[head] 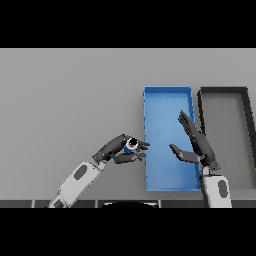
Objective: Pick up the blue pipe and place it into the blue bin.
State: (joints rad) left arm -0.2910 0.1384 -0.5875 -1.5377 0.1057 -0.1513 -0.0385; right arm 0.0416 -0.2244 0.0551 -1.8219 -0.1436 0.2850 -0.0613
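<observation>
Fingers of my left hand (121,148) pinch the blue pipe (130,146) just beside the blue bin (167,100), right hand (196,145) spread above it; I should clear the near wall before releasing.

A bare sorting workstation: a plain grey bench (60,100) carrying a blue bin (167,91) and a dark bin (223,90) beside it.

most of the blue pipe (129,146) is hidden inside the left hand (122,149); the right hand (196,144) covers part of the blue bin (162,97) rim.
</observation>
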